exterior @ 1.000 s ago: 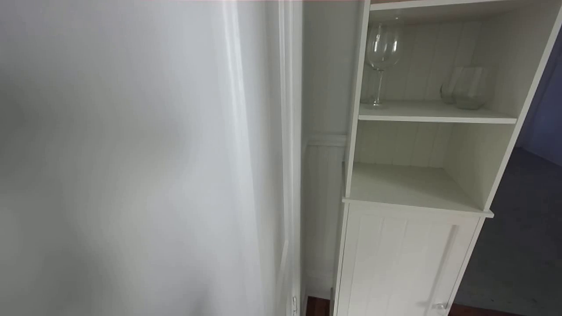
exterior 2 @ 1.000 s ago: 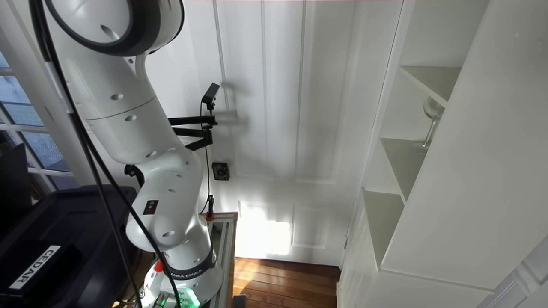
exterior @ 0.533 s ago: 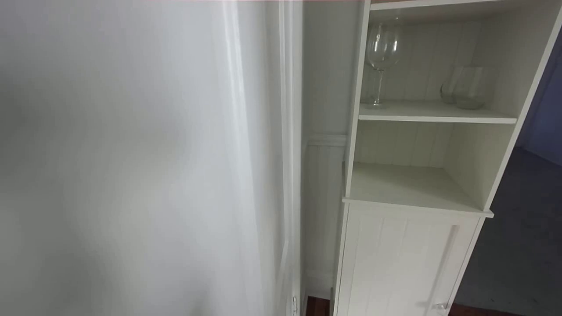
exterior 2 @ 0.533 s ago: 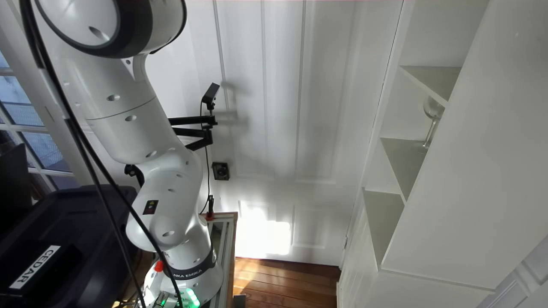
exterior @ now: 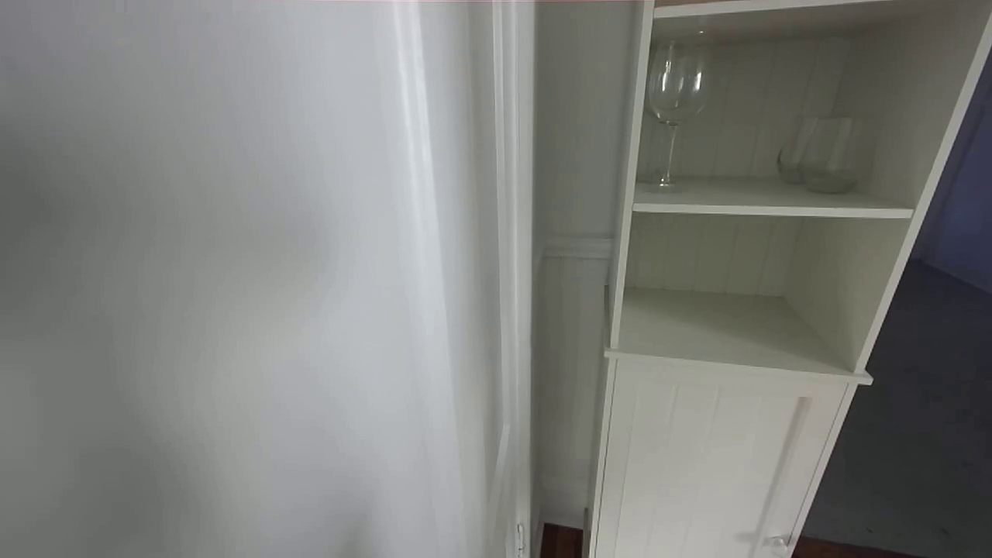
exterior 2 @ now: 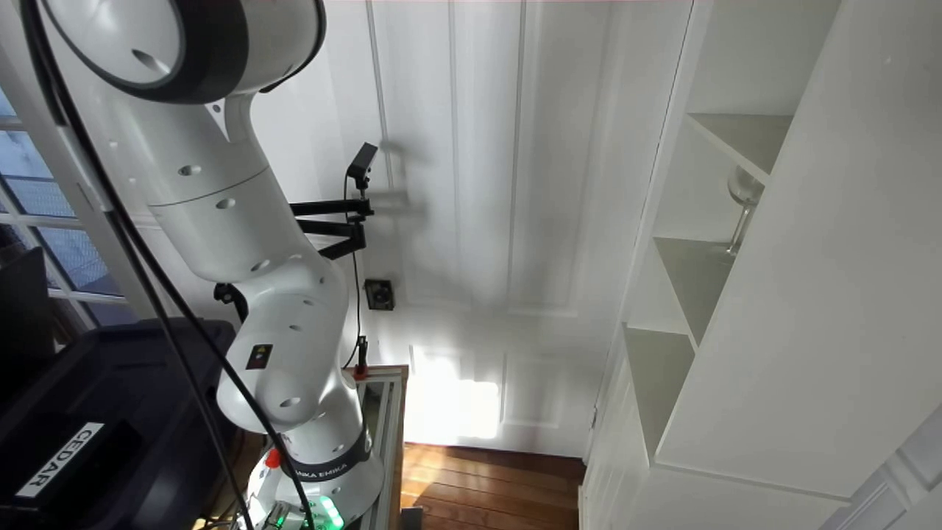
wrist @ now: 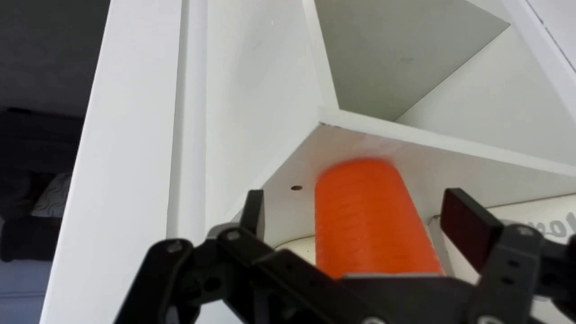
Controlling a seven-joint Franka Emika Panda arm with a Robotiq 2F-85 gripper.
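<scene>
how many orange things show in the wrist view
1: the orange object, seen between the open jaws, its near end cut off by them; more could be hidden behind it.

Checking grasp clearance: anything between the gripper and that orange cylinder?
Nothing visible: in the wrist view, the orange cylinder shows between the jaws of the open gripper, a gap each side. The gripper hides its lower part.

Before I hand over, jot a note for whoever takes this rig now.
Tool: open in the wrist view, jaws either side of the orange cylinder, gaps visible.
Orange cylinder: visible end seems to meet the shelf; edge blurred.
Wineglass: upright in the cabinet, in both exterior views.
Done: tool lined up around the orange cylinder.
Left: not gripped, so a grasp or withdrawal remains.
</scene>
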